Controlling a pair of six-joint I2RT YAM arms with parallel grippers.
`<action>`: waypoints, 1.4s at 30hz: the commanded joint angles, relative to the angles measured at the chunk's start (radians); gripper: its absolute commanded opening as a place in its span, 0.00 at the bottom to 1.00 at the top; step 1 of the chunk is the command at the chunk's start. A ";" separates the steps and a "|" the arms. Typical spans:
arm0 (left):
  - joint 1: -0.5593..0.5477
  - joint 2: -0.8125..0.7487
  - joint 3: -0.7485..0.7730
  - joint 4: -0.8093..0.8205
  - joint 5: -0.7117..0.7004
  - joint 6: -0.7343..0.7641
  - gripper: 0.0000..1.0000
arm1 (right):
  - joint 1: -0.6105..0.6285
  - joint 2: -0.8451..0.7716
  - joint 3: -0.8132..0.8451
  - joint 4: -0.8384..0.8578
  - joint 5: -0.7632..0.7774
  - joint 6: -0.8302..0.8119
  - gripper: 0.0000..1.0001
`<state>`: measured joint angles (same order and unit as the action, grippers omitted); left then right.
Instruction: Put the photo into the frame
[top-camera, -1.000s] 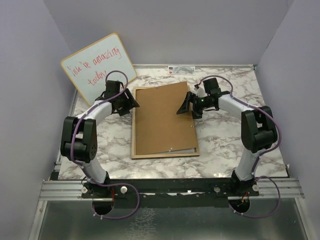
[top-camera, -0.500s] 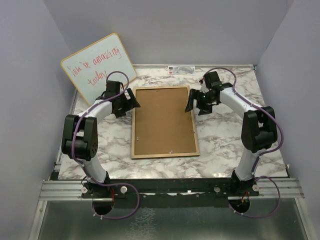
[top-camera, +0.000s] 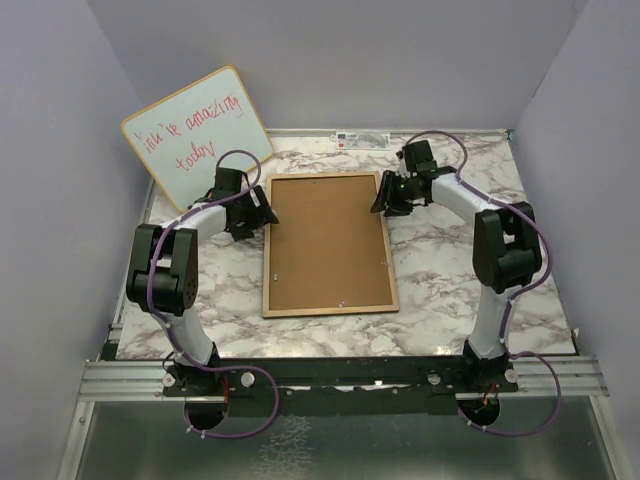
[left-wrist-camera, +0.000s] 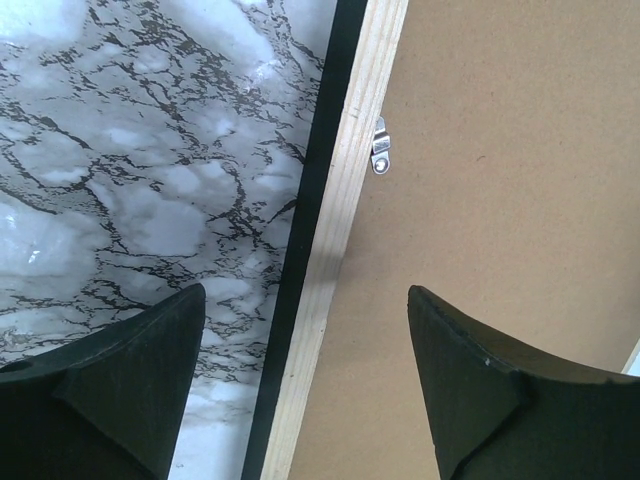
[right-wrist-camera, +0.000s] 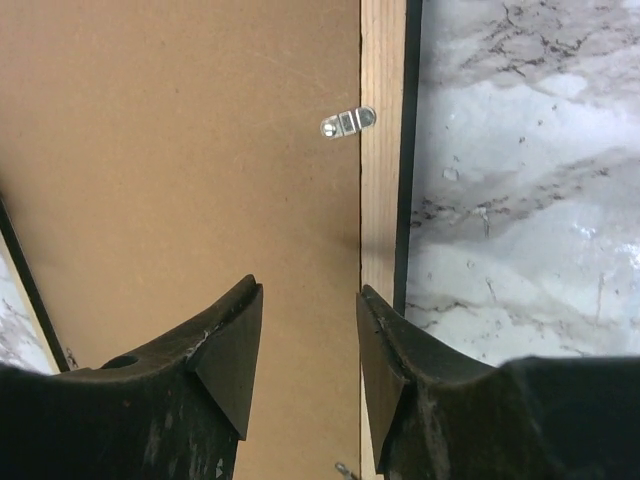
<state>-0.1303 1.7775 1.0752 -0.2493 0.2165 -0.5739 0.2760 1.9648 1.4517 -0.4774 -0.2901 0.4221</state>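
Note:
The frame (top-camera: 266, 250) lies flat mid-table with its light wood face up, and a plain brown board (top-camera: 325, 240) sits inside its rails. The photo is out of view. My left gripper (top-camera: 262, 212) hovers at the frame's far left corner. In the left wrist view this gripper (left-wrist-camera: 306, 292) is open and straddles the wood rail (left-wrist-camera: 355, 130), near a small metal clip (left-wrist-camera: 380, 157). My right gripper (top-camera: 385, 198) is at the far right corner. There it (right-wrist-camera: 310, 288) is open with a narrower gap, over the board's edge beside the rail (right-wrist-camera: 383, 150) and a clip (right-wrist-camera: 347, 122).
A wood-edged whiteboard (top-camera: 197, 130) with red handwriting leans against the back left wall. A small white label strip (top-camera: 362, 138) lies at the table's far edge. Marble tabletop shows on both sides of the frame and in front of it.
The brown board, tilted up at its far right corner a second ago, now lies flat inside the frame. My right gripper has moved toward the far right corner and narrowed; the left one has shifted slightly.

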 joint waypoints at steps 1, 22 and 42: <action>0.005 0.018 -0.033 0.006 0.010 0.029 0.82 | 0.004 0.041 0.018 0.094 -0.013 0.028 0.48; 0.005 0.057 -0.019 0.006 -0.007 0.078 0.73 | 0.003 0.219 0.139 0.216 0.089 0.047 0.48; 0.006 0.020 -0.008 0.003 -0.021 0.061 0.77 | 0.003 0.022 -0.002 0.208 0.060 0.033 0.54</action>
<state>-0.1303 1.8004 1.0824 -0.2092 0.2195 -0.5152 0.2813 2.1109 1.5341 -0.2344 -0.2264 0.4702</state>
